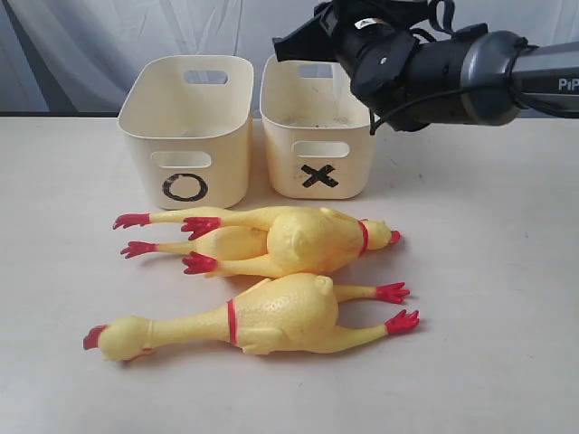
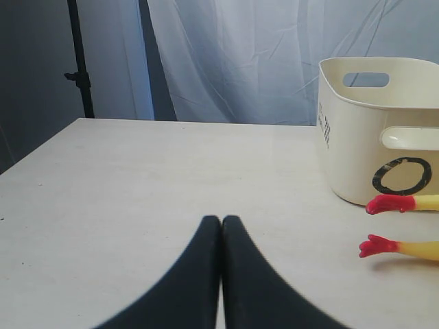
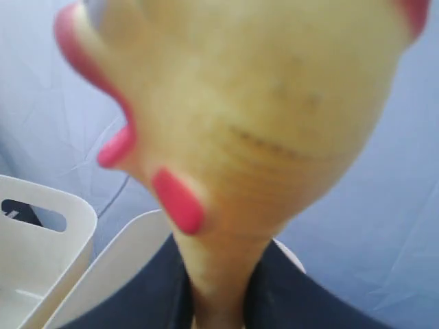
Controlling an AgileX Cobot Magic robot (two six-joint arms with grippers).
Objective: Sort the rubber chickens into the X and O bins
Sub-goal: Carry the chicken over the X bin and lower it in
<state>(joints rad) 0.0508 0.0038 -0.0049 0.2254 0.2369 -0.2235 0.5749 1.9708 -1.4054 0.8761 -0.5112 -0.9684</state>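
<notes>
My right gripper (image 3: 219, 301) is shut on the neck of a yellow rubber chicken (image 3: 247, 103); its red-combed head fills the right wrist view, above the rims of the bins. In the exterior view the right arm (image 1: 425, 63) hangs over the X bin (image 1: 317, 154), and the held chicken is hidden there. The O bin (image 1: 185, 136) stands to its left. Two chickens (image 1: 289, 237) lie overlapping in front of the bins, heads to the right. Another chicken (image 1: 271, 316) lies nearer, head to the left. My left gripper (image 2: 221, 223) is shut and empty, low over the table left of the O bin (image 2: 377, 130).
A pale curtain (image 1: 90, 45) hangs behind the table (image 1: 488, 271). A dark stand pole (image 2: 79, 62) rises beyond the table's far left corner. Two red chicken feet (image 2: 387, 204) lie just in front of the O bin.
</notes>
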